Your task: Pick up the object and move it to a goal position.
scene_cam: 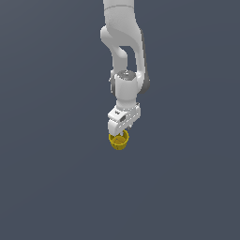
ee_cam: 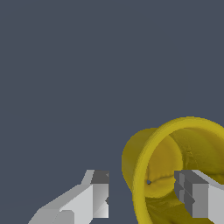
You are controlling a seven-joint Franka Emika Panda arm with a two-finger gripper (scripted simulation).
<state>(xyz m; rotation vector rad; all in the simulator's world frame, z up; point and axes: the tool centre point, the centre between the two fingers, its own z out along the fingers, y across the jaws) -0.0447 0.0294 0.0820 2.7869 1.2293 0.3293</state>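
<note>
Tool (scene_cam: 120,133) straddles yellow cup's (scene_cam: 119,142) rim, one finger (ee_cam: 199,197) inside

I can read no text, label, brand, number or sign anywhere in these two views.

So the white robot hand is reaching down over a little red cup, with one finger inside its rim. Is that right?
Not quite: the cup is yellow, not red, as both the exterior and wrist views show. The rest holds: the white gripper reaches down over it, and the wrist view shows one finger inside the rim and the other outside.
</note>
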